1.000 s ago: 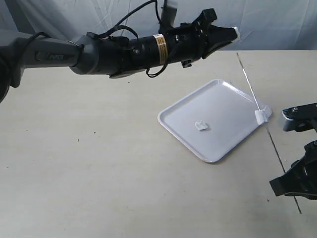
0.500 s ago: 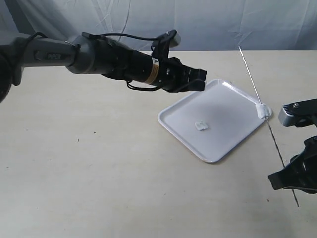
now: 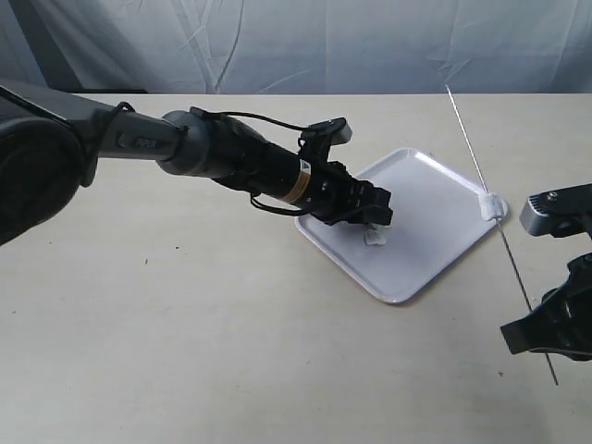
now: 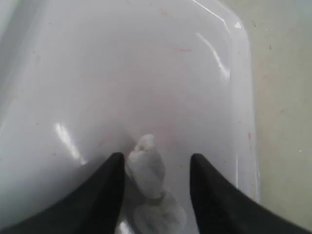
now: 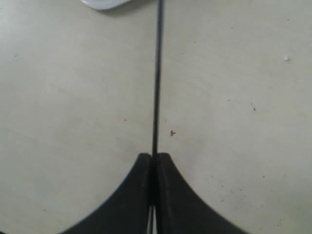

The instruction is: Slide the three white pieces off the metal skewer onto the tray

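Note:
The white tray [image 3: 435,217] lies right of centre on the table. A white piece [image 3: 375,238] rests on the tray floor. In the left wrist view this white piece [image 4: 146,165] sits between my open left fingers, close against one of them, with a second white lump [image 4: 160,214] right below it. My left gripper [image 3: 376,218] [image 4: 156,163] hovers low over them. Another white piece [image 3: 492,205] is threaded on the metal skewer [image 3: 476,171] [image 5: 157,87] at the tray's right corner. My right gripper [image 3: 546,338] [image 5: 153,157] is shut on the skewer's near end.
The left arm [image 3: 213,153] stretches across the table from the left onto the tray. A corner of the tray [image 5: 105,4] shows in the right wrist view. Bare beige tabletop [image 3: 185,324] surrounds the tray; a grey cloth hangs behind.
My left arm has swung down from above the table's far side onto the tray, its open gripper now around the loose white piece. The right gripper and skewer shifted slightly, then held still.

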You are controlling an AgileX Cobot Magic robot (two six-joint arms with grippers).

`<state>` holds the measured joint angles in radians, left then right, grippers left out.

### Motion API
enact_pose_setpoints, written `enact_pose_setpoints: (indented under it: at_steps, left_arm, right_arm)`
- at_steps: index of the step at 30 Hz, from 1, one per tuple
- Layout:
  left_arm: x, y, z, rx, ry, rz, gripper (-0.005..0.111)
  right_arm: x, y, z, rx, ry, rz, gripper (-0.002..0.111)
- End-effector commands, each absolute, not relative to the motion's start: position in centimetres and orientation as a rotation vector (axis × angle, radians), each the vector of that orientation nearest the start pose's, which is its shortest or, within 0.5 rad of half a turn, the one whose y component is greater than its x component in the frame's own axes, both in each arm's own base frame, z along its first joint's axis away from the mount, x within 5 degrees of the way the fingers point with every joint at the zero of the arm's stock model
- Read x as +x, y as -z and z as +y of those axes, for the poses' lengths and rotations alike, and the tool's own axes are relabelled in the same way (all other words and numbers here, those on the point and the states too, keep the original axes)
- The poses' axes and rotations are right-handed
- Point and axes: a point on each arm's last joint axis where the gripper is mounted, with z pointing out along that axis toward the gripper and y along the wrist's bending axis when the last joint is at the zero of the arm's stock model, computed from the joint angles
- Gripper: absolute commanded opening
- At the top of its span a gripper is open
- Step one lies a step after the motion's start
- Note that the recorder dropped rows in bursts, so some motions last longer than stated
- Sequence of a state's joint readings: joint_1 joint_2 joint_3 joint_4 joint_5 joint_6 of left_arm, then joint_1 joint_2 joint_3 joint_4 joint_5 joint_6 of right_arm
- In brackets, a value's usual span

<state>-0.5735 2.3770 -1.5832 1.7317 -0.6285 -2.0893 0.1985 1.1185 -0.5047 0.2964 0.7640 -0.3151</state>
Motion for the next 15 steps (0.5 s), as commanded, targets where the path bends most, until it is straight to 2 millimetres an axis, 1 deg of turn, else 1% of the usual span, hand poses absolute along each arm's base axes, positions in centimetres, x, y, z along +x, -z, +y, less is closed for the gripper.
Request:
enact_pose_setpoints:
  at_steps: [1, 3, 5, 9, 10, 13, 15]
  left_arm:
    - [37.8, -9.8, -31.2, 0.589, 1.2, 2.412, 0.054]
    - [37.9, -11.3, -31.3, 0.533, 1.309, 2.372, 0.054]
    - [37.9, -13.3, -31.3, 0.527, 1.434, 2.293, 0.054]
    - [37.8, -17.2, -30.5, 0.52, 1.668, 2.151, 0.054]
    - [37.8, -17.8, -30.2, 0.52, 1.714, 2.126, 0.054]
    - [37.1, -19.6, -30.3, 0.532, 1.873, 2.054, 0.054]
    - [36.4, -20.2, -30.9, 0.545, 1.949, 2.014, 0.054]
  right_arm:
    - [15.9, -20.1, 5.1, -0.463, -0.31, 2.789, -0.001]
    - [16.0, -20.1, 5.1, -0.461, -0.308, 2.784, -0.001]
    - [16.1, -20.2, 5.1, -0.459, -0.302, 2.774, -0.001]
    - [16.6, -20.6, 5.1, -0.452, -0.293, 2.738, -0.001]
    - [16.8, -20.8, 5.1, -0.45, -0.291, 2.724, -0.001]
    - [17.2, -21.2, 5.2, -0.44, -0.283, 2.687, -0.001]
    - [17.4, -21.3, 5.2, -0.433, -0.284, 2.683, -0.001]
